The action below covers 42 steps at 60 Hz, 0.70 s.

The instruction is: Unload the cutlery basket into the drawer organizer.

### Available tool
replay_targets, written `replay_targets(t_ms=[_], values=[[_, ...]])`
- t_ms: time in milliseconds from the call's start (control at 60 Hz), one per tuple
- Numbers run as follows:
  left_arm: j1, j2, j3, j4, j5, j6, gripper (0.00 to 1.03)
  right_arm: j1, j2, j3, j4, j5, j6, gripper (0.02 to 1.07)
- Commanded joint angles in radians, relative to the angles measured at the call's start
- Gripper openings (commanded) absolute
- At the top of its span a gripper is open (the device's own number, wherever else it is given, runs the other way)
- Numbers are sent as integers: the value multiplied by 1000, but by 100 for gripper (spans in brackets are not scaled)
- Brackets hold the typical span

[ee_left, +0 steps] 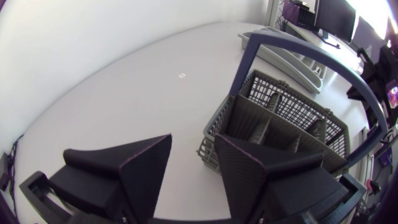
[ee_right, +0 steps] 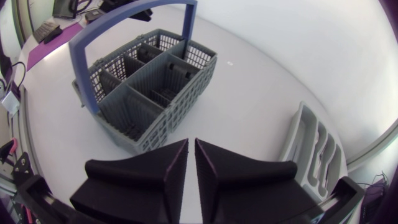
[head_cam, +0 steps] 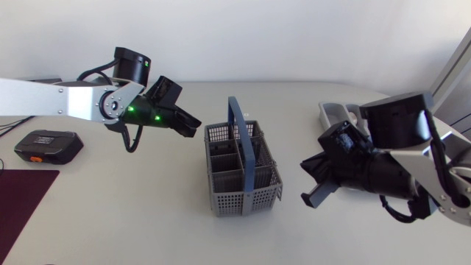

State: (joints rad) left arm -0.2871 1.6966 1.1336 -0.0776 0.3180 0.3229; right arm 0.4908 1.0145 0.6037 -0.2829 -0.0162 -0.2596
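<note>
The grey cutlery basket (head_cam: 241, 169) with its blue handle stands mid-table; no cutlery shows in its compartments. My left gripper (head_cam: 193, 124) hovers just left of the basket's far corner. In the left wrist view that gripper (ee_left: 193, 140) is open and empty, with the basket (ee_left: 280, 118) ahead of it. My right gripper (head_cam: 313, 195) hangs to the right of the basket. Seen from its own wrist, the right gripper (ee_right: 191, 142) has its fingers almost together with nothing between them, and the basket (ee_right: 152, 81) lies ahead. The grey drawer organizer (head_cam: 335, 114) lies at the back right, partly hidden by my right arm.
A black and orange device (head_cam: 48, 146) lies at the left, with a dark purple mat (head_cam: 22, 199) in front of it. The organizer (ee_right: 314, 149) sits beside the right gripper, and in the left wrist view the organizer (ee_left: 292, 59) lies beyond the basket.
</note>
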Motion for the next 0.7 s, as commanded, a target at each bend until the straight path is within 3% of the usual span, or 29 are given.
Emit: replay_targets(t_ms=[0,250,350,500,683], values=[[19,78,71,19,27,-19,42,45,-21,-56,4,-7,-7,8],[39,229,216,18,107,-24,37,140,-22,-108,17,-10,-4,8],[40,275,272,-17,161,-22,33,160,-24,-107,8,-70,-9,8],[40,290,288,-54,224,-7,27,218,2,-107,17,-91,-7,8],[19,287,278,-123,262,59,27,218,98,-99,103,-87,-12,8]])
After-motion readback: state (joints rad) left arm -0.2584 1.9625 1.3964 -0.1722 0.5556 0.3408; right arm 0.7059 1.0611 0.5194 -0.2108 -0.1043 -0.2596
